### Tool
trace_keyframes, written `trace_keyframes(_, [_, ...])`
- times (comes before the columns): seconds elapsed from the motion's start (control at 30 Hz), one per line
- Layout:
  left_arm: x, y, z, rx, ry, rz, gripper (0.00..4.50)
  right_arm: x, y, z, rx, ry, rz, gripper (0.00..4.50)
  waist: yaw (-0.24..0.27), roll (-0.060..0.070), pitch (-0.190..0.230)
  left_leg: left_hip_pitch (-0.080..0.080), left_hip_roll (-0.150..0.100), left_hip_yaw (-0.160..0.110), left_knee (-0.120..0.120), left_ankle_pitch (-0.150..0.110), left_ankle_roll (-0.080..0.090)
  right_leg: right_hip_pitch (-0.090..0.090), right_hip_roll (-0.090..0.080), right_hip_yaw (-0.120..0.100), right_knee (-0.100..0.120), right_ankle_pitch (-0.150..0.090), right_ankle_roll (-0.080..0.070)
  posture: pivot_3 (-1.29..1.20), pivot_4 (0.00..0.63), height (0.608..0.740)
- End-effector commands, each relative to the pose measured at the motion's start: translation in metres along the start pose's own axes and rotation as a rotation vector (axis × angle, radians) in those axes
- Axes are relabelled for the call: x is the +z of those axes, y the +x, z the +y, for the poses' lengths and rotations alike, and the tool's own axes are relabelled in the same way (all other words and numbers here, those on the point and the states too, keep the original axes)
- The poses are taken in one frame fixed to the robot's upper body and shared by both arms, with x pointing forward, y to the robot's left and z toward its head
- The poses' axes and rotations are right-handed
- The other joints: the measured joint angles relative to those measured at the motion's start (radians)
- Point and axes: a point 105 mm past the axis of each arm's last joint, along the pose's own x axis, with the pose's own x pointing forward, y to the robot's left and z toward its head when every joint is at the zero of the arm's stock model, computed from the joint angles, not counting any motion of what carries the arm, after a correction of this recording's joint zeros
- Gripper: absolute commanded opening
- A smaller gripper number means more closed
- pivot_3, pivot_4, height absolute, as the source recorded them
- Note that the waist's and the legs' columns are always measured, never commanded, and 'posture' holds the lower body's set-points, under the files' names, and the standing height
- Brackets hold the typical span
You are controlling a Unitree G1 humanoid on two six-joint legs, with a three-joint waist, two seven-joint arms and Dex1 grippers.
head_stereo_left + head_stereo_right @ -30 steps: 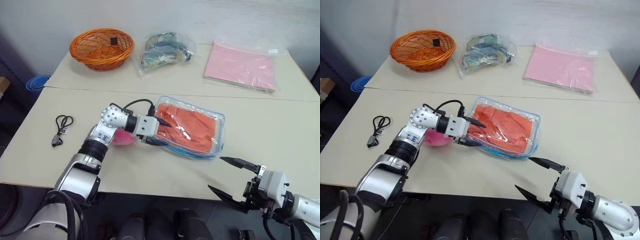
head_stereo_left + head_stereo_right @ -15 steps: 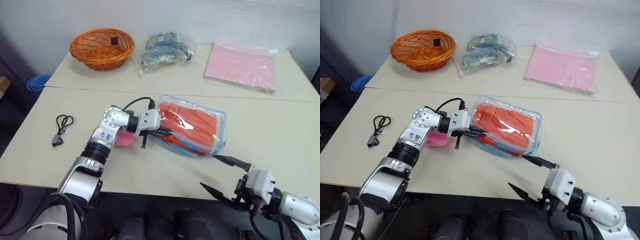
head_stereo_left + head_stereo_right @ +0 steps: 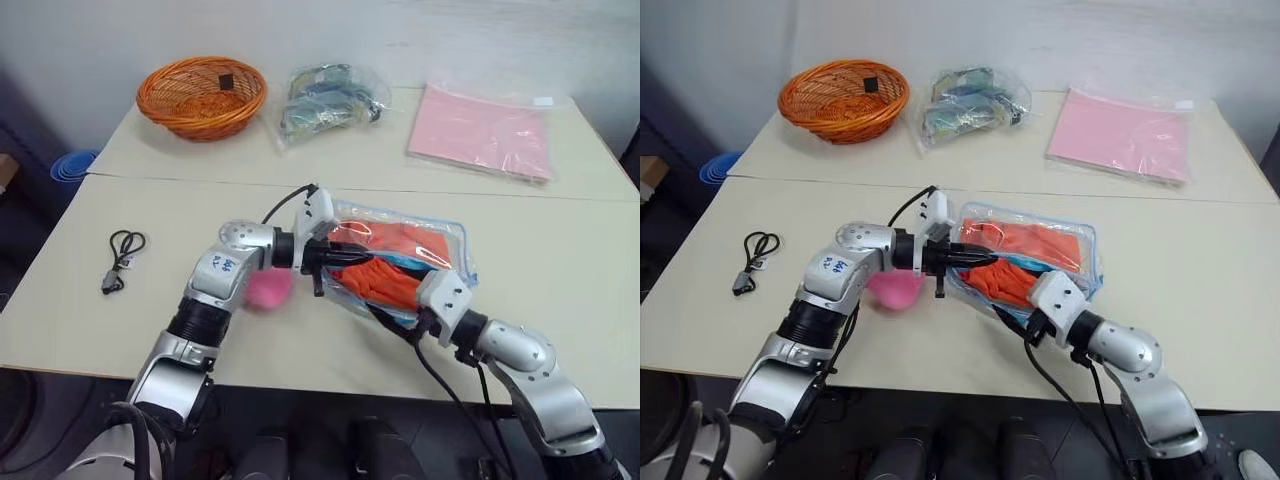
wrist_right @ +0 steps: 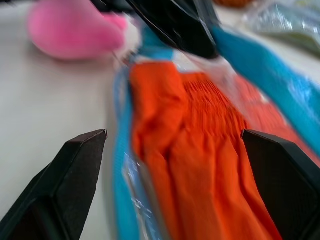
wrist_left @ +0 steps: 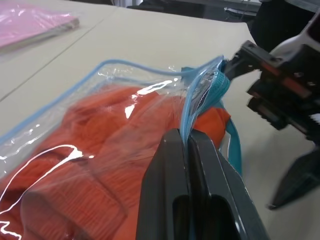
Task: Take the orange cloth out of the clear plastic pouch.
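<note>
The clear plastic pouch (image 3: 436,236) with light blue edging lies tilted at the table's middle, and the orange cloth (image 3: 398,281) is inside it. My left gripper (image 5: 183,139) is shut on the pouch's blue zipper edge (image 5: 202,95) and holds that side up off the table. My right gripper (image 4: 174,132) is wide open at the pouch's mouth, with the orange cloth (image 4: 200,150) bulging between its two fingers (image 4: 75,175). The pink plush heart (image 3: 268,290) rests on the table under my left wrist.
At the back of the table stand an orange wicker basket (image 3: 200,95), a wrinkly clear bag (image 3: 330,100) with blue-green contents, and a flat bag of pink sheets (image 3: 480,130). A black cable (image 3: 120,255) lies at the left.
My left gripper has shut on the pouch's edge, rolled, and raised that side. My right gripper has come forward from the table's front edge to the pouch's mouth, still open.
</note>
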Motion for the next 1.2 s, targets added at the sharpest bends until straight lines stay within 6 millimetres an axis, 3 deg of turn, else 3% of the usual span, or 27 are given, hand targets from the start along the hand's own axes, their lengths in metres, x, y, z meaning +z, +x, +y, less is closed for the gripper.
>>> trace_keyframes(0.03, [0.013, -0.001, -0.002, 0.004, 0.043, -0.025, 0.02, -0.002, 0.002, -0.006, -0.01, -0.047, 0.042, 4.5, 0.0, 0.0, 0.0, 0.0, 0.0, 0.0, 0.0, 0.0, 0.0, 0.0, 0.0, 0.0, 0.0, 0.0, 0.0, 0.0, 0.15, 0.74])
trace_keyframes(0.13, [0.011, -0.001, -0.002, 0.008, 0.036, -0.022, 0.02, -0.006, 0.007, -0.002, 0.024, -0.054, 0.076, 4.5, -0.001, 0.0, 0.0, 0.0, 0.0, 0.0, 0.0, 0.0, 0.0, 0.0, 0.0, 0.0, 0.0, 0.0, 0.0, 0.0, 0.15, 0.74])
trace_keyframes(0.37, [0.013, 0.001, -0.004, 0.008, 0.019, -0.038, 0.02, -0.032, 0.022, -0.016, -0.017, -0.126, 0.223, 4.5, -0.014, 0.0, 0.0, 0.0, 0.0, 0.0, 0.0, 0.0, 0.0, 0.0, 0.0, 0.0, 0.001, 0.0, 0.0, 0.0, 0.15, 0.74])
trace_keyframes(0.47, [0.013, 0.001, -0.005, 0.004, 0.02, -0.039, 0.02, -0.029, 0.03, -0.027, -0.117, -0.034, 0.197, 4.5, -0.018, -0.001, -0.001, 0.001, 0.0, 0.0, 0.0, 0.001, -0.001, 0.0, 0.0, 0.0, 0.001, 0.0, 0.0, 0.0, 0.15, 0.74])
trace_keyframes(0.6, [0.014, 0.001, -0.006, 0.006, 0.006, -0.044, 0.0, -0.032, 0.034, -0.03, -0.128, 0.01, 0.219, 3.58, -0.017, -0.001, -0.001, 0.002, 0.0, 0.0, 0.0, 0.002, -0.002, 0.0, 0.0, 0.001, 0.003, 0.0, 0.0, 0.0, 0.15, 0.74])
trace_keyframes(0.87, [0.01, 0.003, -0.006, 0.012, 0.0, -0.038, 0.0, -0.036, 0.038, -0.023, -0.143, 0.252, 0.185, 0.94, -0.015, -0.001, -0.001, 0.001, -0.001, 0.0, 0.0, 0.002, -0.002, 0.0, -0.001, 0.0, 0.003, 0.0, 0.0, 0.0, 0.15, 0.74])
trace_keyframes(0.97, [0.01, 0.002, -0.004, 0.024, -0.001, -0.037, 0.0, -0.026, 0.036, -0.016, -0.088, 0.277, 0.121, 0.03, -0.015, -0.001, -0.001, 0.001, -0.001, 0.0, 0.0, 0.002, -0.001, 0.0, -0.001, 0.0, 0.003, 0.0, 0.0, 0.0, 0.15, 0.74])
trace_keyframes(1.1, [0.009, 0.001, 0.002, 0.05, -0.009, -0.027, 0.0, 0.002, 0.028, -0.006, 0.045, 0.255, -0.031, 0.03, -0.016, -0.001, -0.001, 0.001, -0.001, -0.001, -0.001, 0.002, -0.001, 0.0, -0.001, -0.001, 0.002, 0.0, 0.0, 0.0, 0.15, 0.74])
trace_keyframes(1.2, [0.007, 0.001, 0.005, 0.066, -0.018, -0.017, 0.0, 0.018, 0.012, -0.007, 0.101, 0.345, -0.118, 0.03, -0.015, -0.001, 0.0, 0.0, -0.001, 0.0, -0.001, 0.002, -0.001, -0.001, -0.001, 0.0, 0.001, 0.0, 0.0, 0.0, 0.15, 0.74])
